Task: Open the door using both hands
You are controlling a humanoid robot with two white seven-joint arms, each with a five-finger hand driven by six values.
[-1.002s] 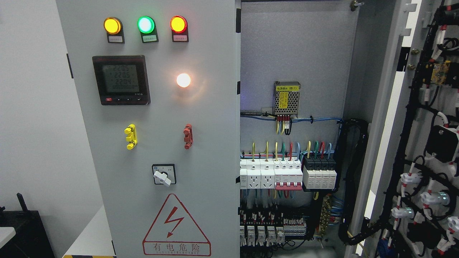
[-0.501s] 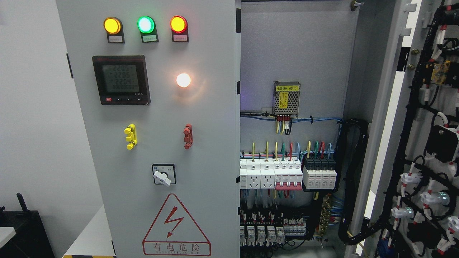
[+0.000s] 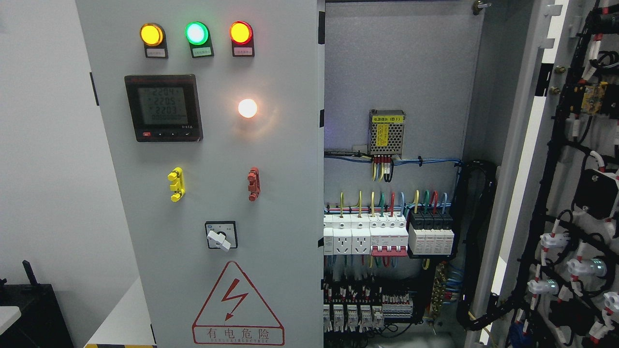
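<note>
Right door point(image 3: 580, 193) swung wide open at far right, inner face w/ black wiring toward me. Left door point(image 3: 217, 193) beside it closed, flush on the cabinet. On left door: three lamps point(image 3: 196, 33) up top, meter point(image 3: 163, 108) below them, white lamp point(image 3: 247, 108) right of meter, yellow handle point(image 3: 176, 184) & red handle point(image 3: 253, 183) lower, rotary switch point(image 3: 221, 235), warning triangle point(image 3: 237, 304). Between the doors: breakers point(image 3: 387, 234), power supply point(image 3: 387, 132) above. My hands aren't in shot, so can't tell their state or how they sit vs either door.
</note>
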